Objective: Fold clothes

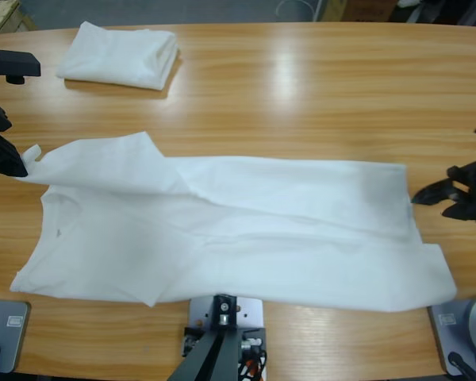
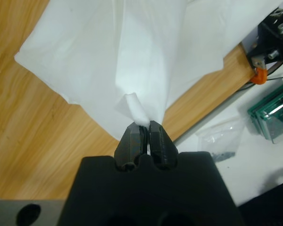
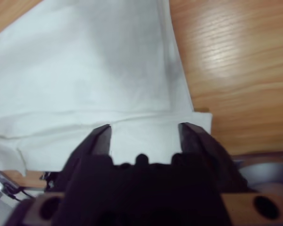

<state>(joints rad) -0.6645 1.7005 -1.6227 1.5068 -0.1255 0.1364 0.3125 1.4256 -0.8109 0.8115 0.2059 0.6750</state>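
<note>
A white T-shirt (image 1: 238, 230) lies spread lengthwise across the table's front half, partly folded over itself. At the table's left edge my left gripper (image 1: 14, 163) is shut on a pinch of the shirt's sleeve cloth (image 2: 134, 110), and the cloth fans out away from the jaws. My right gripper (image 1: 428, 194) stands open at the table's right side, just off the shirt's hem end. In the right wrist view the gripper (image 3: 145, 132) hangs above the hem (image 3: 146, 117) with its jaws apart and no cloth between them. A second white T-shirt (image 1: 120, 54) lies folded at the back left.
The wooden table (image 1: 317, 95) runs wide behind the shirt. In the left wrist view, off the table's edge, a clear bag (image 2: 221, 139) and a green box (image 2: 273, 110) lie on a white surface.
</note>
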